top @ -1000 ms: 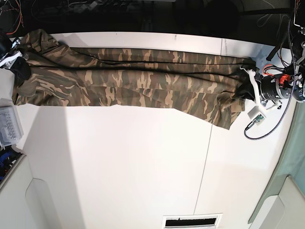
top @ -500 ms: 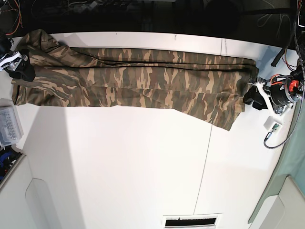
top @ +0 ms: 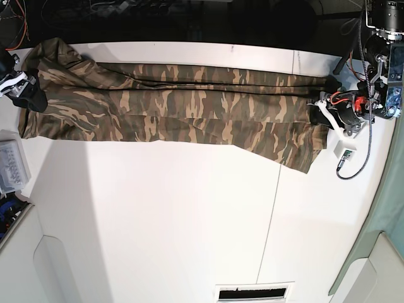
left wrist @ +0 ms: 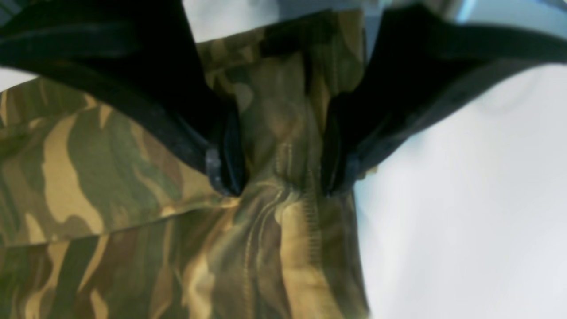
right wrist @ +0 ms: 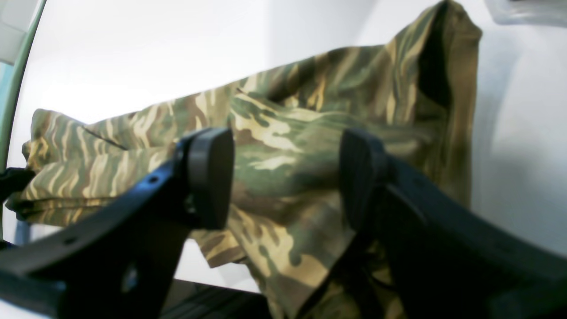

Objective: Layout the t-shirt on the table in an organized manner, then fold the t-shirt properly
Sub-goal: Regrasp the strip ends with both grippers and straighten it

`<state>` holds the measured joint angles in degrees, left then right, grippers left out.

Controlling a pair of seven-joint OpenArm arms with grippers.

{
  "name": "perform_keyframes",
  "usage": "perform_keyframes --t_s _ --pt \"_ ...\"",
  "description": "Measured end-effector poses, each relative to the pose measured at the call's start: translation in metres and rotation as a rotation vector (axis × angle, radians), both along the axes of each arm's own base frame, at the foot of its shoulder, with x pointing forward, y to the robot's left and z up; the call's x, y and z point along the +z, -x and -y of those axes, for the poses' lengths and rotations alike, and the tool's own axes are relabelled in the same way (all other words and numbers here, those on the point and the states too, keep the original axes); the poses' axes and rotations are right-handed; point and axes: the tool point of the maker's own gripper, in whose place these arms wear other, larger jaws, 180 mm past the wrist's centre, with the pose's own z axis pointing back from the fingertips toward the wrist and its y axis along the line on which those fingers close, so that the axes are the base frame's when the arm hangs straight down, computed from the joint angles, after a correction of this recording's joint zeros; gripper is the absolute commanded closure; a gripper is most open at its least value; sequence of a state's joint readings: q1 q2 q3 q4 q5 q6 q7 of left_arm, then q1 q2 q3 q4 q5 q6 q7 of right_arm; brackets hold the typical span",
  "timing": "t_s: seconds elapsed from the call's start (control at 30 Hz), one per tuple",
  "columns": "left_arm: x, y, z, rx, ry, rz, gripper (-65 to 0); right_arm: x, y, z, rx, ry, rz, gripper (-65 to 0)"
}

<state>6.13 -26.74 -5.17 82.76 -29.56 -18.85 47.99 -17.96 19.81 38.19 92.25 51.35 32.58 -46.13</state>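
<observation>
White table (top: 189, 221) under it all; left gripper (left wrist: 279, 177) has its jaws spread, straddling a bunched hem of the t-shirt (top: 177, 113), and right gripper (right wrist: 283, 177) gapes wide over the opposite end. Shirt lies stretched in a long band along the far edge; a careless lift could snag cloth and ruin the layout
</observation>
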Motion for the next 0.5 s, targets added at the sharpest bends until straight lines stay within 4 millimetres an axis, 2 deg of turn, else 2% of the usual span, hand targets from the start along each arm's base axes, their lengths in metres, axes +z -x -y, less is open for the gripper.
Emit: perform_keyframes --t_s 0.2,0.33,0.4,0.5 --pt "0.013 -0.007 -0.009 0.020 -0.012 0.041 -32.1 -0.009 0.004 -0.002 -0.011 0.027 -0.019 -37.3" --pt "0.013 -0.007 -0.014 0.020 -0.038 0.037 -32.1 -0.023 0.006 -0.019 0.010 0.007 -0.049 -37.3" --pt "0.010 -0.004 -0.014 0.020 -0.044 0.033 -34.5 -0.033 0.007 -0.027 0.022 0.017 -0.065 -37.3" --pt "0.008 -0.004 -0.018 0.018 -0.068 0.071 -35.6 -0.047 0.006 -0.030 -0.001 0.027 -0.083 -37.3"
